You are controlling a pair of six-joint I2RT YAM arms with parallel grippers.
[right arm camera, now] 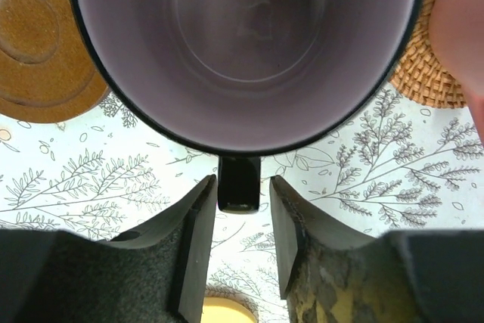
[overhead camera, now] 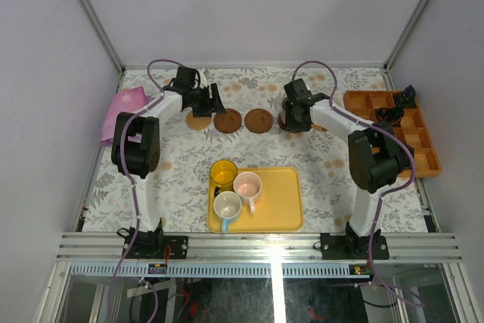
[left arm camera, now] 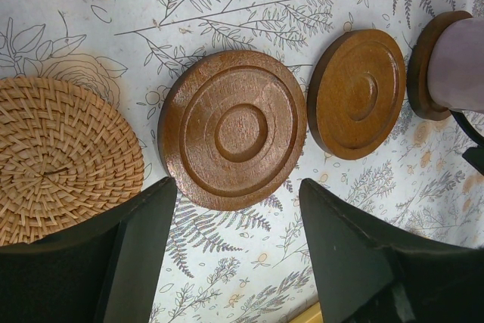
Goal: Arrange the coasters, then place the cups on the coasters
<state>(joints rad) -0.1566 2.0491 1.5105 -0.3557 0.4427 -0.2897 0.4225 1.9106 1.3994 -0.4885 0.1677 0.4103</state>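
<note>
1. Nearest the lens is my right tool [right arm camera: 242, 191]. Its jaws straddle the handle of the greyish purple cup [right arm camera: 242, 43], close on both sides, and I cannot tell whether they pinch it or stand free.
2. That cup stands on the dark coaster [left arm camera: 420, 73], in the row along the far side of the counter [overhead camera: 181, 179].
3. My left tool [left arm camera: 236, 209] is released and holds nothing. It hovers by the leftmost wooden coaster.
4. Done, by my reading: the coasters are laid out in one row and the purple cup is placed. A pink blur [right arm camera: 461, 35] over the right woven coaster [right arm camera: 427, 73] is probably a second placed cup, but I cannot be sure.
5. Left to do: the amber cup [overhead camera: 223, 173], the pale pink cup [overhead camera: 247, 185] and the white cup [overhead camera: 227, 206] wait on the yellow tray [overhead camera: 291, 209]. The left woven coaster [left arm camera: 60, 156], the middle wooden one and the neighbouring wooden coaster [left arm camera: 355, 92] are bare.
6. Count: five coasters, three wooden and two woven. Four cups are sure, five if the blur is one.
</note>
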